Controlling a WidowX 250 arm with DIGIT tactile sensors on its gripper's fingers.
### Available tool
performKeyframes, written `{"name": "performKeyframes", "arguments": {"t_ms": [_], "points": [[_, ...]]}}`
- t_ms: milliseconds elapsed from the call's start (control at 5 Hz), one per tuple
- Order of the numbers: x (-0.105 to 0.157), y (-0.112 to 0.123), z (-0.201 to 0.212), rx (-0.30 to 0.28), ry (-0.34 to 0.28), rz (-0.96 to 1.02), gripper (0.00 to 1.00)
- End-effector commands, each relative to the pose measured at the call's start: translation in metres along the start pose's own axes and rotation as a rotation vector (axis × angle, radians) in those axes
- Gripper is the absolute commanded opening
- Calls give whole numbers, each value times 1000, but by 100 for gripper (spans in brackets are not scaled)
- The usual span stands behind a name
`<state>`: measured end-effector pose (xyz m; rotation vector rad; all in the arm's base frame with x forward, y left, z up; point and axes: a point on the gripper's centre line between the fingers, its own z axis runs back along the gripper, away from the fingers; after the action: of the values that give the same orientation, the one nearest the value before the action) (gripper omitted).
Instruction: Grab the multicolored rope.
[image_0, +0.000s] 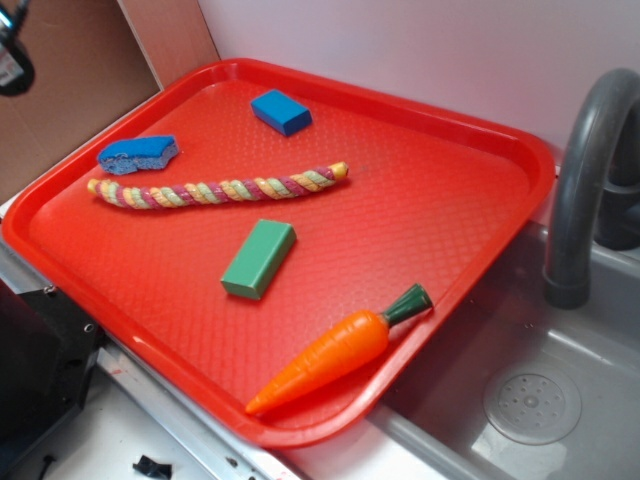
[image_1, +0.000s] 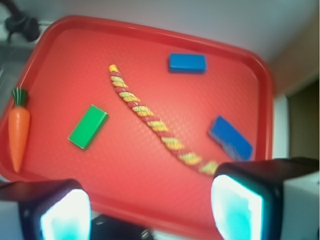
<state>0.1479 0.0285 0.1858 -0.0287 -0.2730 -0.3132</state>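
The multicolored rope (image_0: 215, 189), twisted from yellow, pale green, pink and maroon strands, lies across the far left part of the red tray (image_0: 420, 270). In the wrist view the rope (image_1: 150, 117) runs diagonally from the upper middle down to the right finger. My gripper (image_1: 150, 210) is open and empty, high above the tray's left rim, its two pale fingertips (image_1: 235, 207) wide apart. The gripper itself is mostly out of the exterior view.
On the tray lie a blue block (image_0: 281, 111), a blue sponge (image_0: 138, 153), a green block (image_0: 259, 258) and an orange toy carrot (image_0: 335, 358). A grey sink (image_0: 560, 400) with a dark faucet (image_0: 580, 170) is to the right. A wall is behind.
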Motion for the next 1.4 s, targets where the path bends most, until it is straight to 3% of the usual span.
{"name": "performKeyframes", "arguments": {"t_ms": [0, 200, 400, 800, 1000, 1200], "points": [[29, 9, -53, -69, 38, -466, 100], [28, 6, -82, -48, 67, -520, 100], [25, 12, -116, -86, 78, -520, 100], [8, 22, -166, -104, 227, -535, 100], [3, 14, -182, -93, 317, -583, 100], [5, 11, -183, -54, 365, -612, 0]]}}
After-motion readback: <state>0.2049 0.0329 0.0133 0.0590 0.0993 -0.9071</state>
